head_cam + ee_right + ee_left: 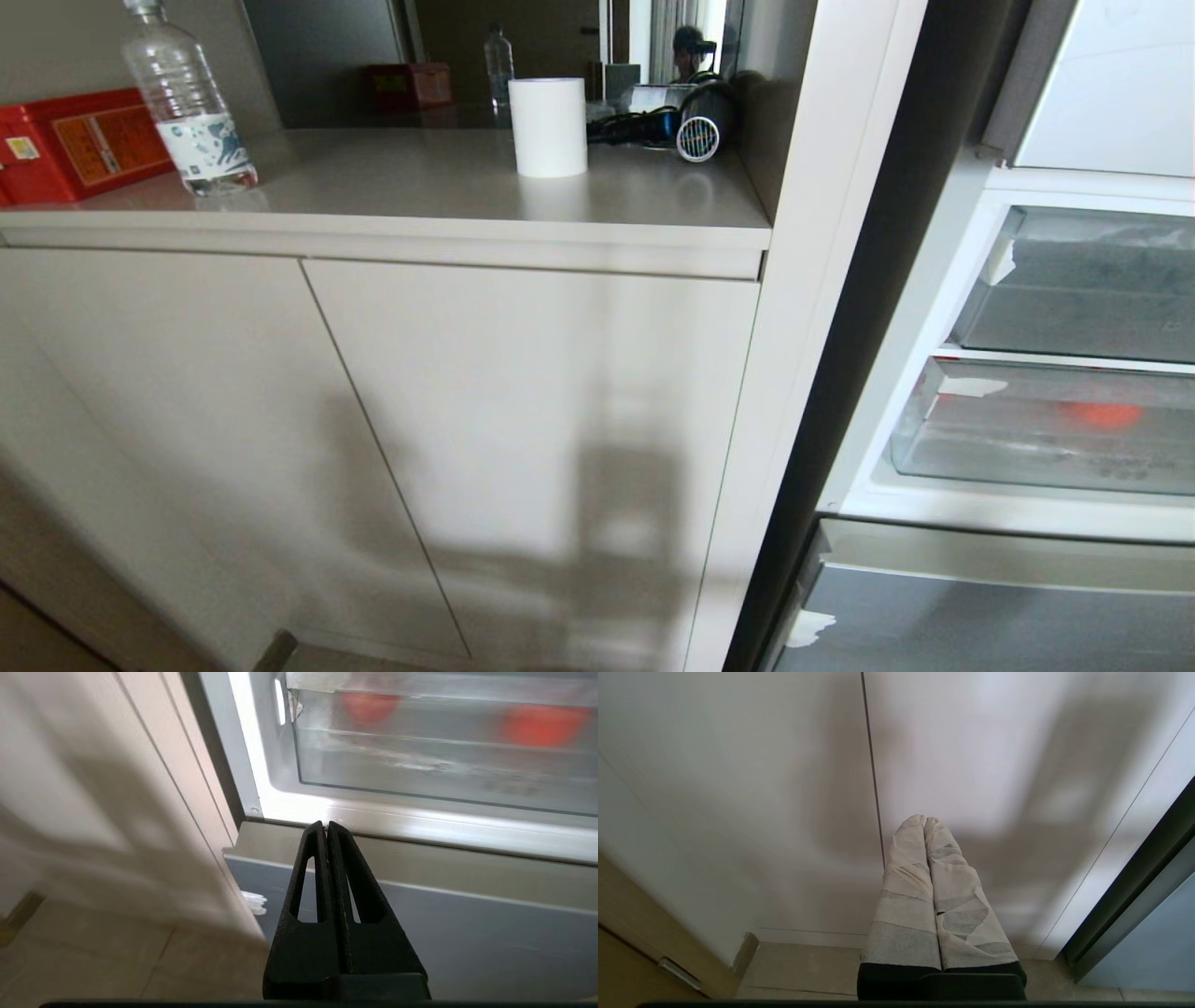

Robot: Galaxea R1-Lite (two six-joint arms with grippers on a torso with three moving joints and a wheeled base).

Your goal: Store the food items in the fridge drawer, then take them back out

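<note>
The fridge stands open at the right. Its plain upper clear bin is pushed in. Below it sits the fridge drawer, a clear bin point(1027, 457) with faint print on its front. Through that lower bin's front point(420, 760) the food items show as two blurred shapes, a red one point(369, 707) and an orange one point(544, 723). Only the orange one point(1106, 415) shows in the head view. My right gripper point(325, 823) is shut and empty. It points at the sill just below the lower bin. My left gripper point(924, 820), wrapped in white tape, is shut and empty, low before the cabinet doors.
A grey-blue door panel point(467, 942) closes the fridge below the sill. Left of the fridge stand beige cabinet doors point(523, 420). The counter above them holds a water bottle point(187, 103), a white roll point(548, 126), a hair dryer point(700, 126) and a red box point(75, 145). Tiled floor point(93, 961) lies below.
</note>
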